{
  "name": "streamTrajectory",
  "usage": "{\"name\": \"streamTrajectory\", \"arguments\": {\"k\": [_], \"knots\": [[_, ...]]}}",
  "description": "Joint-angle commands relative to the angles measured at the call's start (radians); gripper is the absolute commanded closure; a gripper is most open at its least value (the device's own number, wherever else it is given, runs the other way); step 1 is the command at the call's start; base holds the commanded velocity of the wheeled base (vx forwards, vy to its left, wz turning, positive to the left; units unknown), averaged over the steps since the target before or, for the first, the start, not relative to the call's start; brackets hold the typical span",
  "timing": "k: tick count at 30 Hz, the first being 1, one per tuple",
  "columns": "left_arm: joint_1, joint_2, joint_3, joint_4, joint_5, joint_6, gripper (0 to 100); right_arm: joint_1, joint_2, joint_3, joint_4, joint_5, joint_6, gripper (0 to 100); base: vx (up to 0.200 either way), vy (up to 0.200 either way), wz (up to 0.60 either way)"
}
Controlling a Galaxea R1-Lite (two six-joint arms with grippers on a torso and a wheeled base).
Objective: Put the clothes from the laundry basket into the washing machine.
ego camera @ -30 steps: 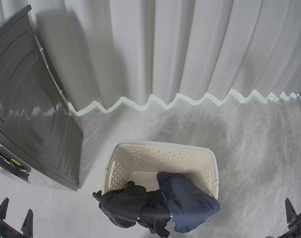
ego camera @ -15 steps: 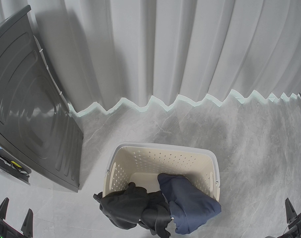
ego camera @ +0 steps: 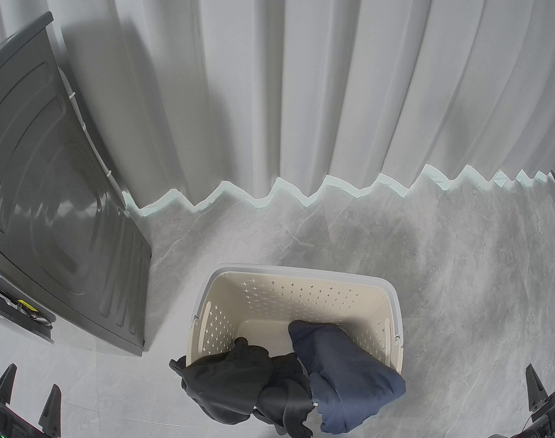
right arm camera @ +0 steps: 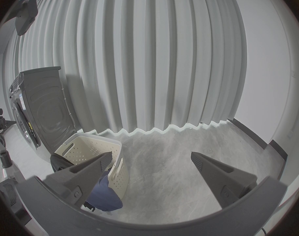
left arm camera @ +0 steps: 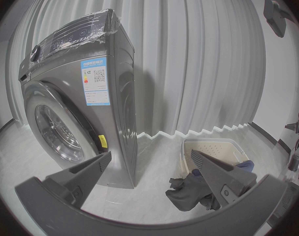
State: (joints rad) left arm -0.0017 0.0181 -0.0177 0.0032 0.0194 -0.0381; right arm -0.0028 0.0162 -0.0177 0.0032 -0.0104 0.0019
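Over near rim of laundry basket [ego camera: 302, 270] (long axis L-R) clothes [ego camera: 344, 372] drape; L pincer [left arm camera: 150, 154], R pincer [right arm camera: 151, 154] released.

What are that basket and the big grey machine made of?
The laundry basket looks like moulded cream plastic with a matt finish: rows of small holes pierce its walls. The washing machine seems to be painted sheet metal, dark grey and semi-gloss: pressed ribs and soft reflections show on its side.

Curtain [ego camera: 326, 80]: white, pleated, floor-length, across upper frame (light glows under its wavy hem). Floor [ego camera: 472, 263]: grey marbled, lower frame. Wall [right arm camera: 270, 66]: plain white, beside curtain's end; dark skirting [right arm camera: 251, 134] along its foot.
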Motion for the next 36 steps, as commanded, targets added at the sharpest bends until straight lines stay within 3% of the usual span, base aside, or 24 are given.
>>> {"name": "streamTrajectory", "arguments": {"k": [1,11,17,26,32,36], "knots": [[0.000,-0.015,0.016,0.000,0.001,0.000,0,0.000,-0.001,0.016,0.000,0.000,0.001,0,0.200,0.000,0.00],[0.000,-0.015,0.016,0.000,0.001,0.000,0,0.000,-0.001,0.016,0.000,0.000,0.000,0,0.020,0.000,0.00],[0.000,-0.015,0.016,0.000,0.001,0.000,0,0.000,-0.001,0.016,0.000,0.000,0.000,0,0.200,0.000,0.00],[0.000,-0.015,0.016,0.000,0.001,0.000,0,0.000,-0.001,0.016,0.000,0.000,0.001,0,0.000,0.000,0.00],[0.000,-0.015,0.016,0.000,0.001,0.000,0,0.000,-0.001,0.016,0.000,0.000,0.000,0,0.200,0.000,0.00],[0.000,-0.015,0.016,0.000,0.001,0.000,0,0.000,-0.001,0.016,0.000,0.000,0.000,0,0.000,0.000,0.00]]}}
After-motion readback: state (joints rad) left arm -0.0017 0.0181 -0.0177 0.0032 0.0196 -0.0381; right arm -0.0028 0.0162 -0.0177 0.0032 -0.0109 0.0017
